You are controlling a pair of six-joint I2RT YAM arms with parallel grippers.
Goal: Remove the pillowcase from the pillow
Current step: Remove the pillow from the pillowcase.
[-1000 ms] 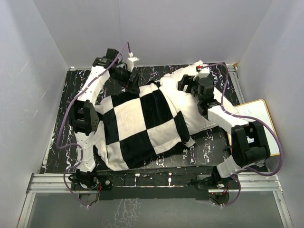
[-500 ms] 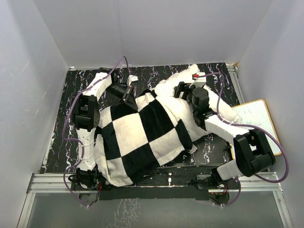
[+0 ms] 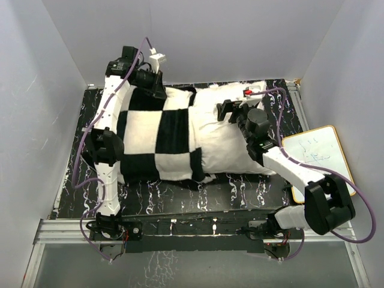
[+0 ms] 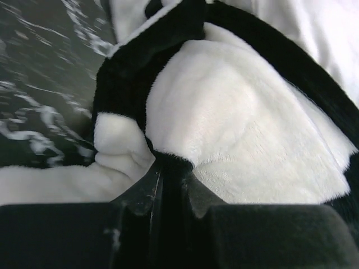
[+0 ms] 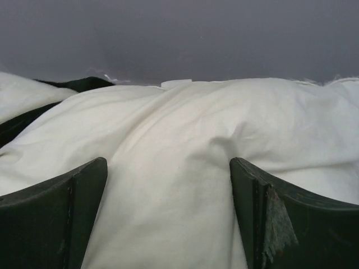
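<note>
**While the left hand pinches the pillowcase, the right hand lies spread on the pillow**

Clenched at the middle of the pillowcase's far edge, the left hand has a fold of black-and-white plush nipped between its fingers. The right hand is released, its two fingers wide apart and pressed down on bare off-white cloth that bulges between them. The pillowcase covers the left half of the pillow; the right half sticks out uncovered. Both lie across the middle of the black marbled counter, with a whiteboard at its right edge.
</note>
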